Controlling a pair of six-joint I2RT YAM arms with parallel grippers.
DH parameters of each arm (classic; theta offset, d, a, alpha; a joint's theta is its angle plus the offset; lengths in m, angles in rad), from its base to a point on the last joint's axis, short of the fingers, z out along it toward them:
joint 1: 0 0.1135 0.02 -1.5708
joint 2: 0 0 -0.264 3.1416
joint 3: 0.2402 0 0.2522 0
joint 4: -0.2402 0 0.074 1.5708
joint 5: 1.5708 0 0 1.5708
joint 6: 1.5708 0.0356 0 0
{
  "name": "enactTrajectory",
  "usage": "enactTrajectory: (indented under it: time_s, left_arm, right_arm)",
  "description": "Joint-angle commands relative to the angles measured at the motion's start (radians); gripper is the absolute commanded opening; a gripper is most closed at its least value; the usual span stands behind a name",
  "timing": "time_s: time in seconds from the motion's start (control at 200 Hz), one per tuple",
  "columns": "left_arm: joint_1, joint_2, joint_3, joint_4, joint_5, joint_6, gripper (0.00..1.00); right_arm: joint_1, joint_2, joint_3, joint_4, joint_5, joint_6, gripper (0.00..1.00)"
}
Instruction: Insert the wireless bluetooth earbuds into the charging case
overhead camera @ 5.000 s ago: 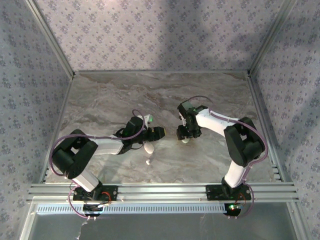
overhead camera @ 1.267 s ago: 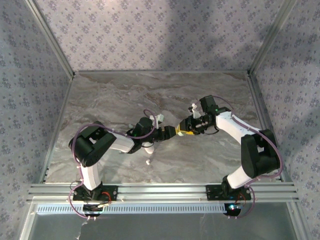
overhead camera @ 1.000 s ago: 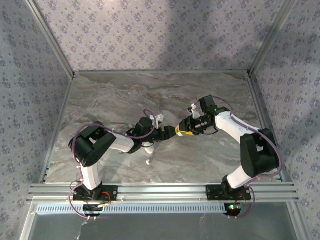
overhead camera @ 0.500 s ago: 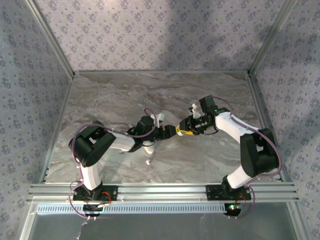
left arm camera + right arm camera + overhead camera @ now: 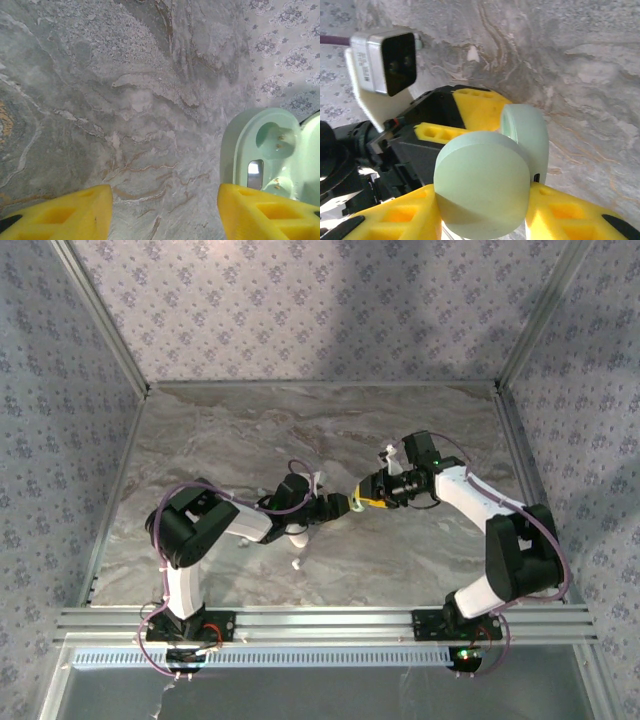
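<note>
While the right hand (image 5: 482, 216) clasps the charging case (image 5: 482, 182), partly cut off, the left hand (image 5: 165, 210) gapes

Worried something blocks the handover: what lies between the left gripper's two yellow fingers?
Nothing. In the left wrist view, the left gripper has bare marble table between its fingers. The open green charging case sits near one finger.

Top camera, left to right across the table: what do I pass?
left arm's elbow → white oval case → left gripper → right gripper, gripping the pale green case → right arm's elbow
</note>
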Motion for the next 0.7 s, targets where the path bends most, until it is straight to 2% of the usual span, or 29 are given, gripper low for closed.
enactTrajectory:
  time_s: [0.0, 0.44, 0.695]
  left_arm:
    - [0.0, 0.003, 0.007, 0.004, -0.02, 0.013, 0.61]
    - [0.03, -0.138, -0.043, -0.095, -0.04, 0.045, 0.6]
    - [0.038, -0.139, -0.032, -0.123, -0.027, 0.044, 0.41]
  right_arm:
    - [0.016, 0.009, -0.01, -0.009, -0.109, -0.008, 0.42]
    - [-0.003, 0.134, -0.024, 0.067, -0.133, -0.009, 0.42]
    - [0.016, 0.188, -0.02, 0.108, -0.139, 0.006, 0.42]
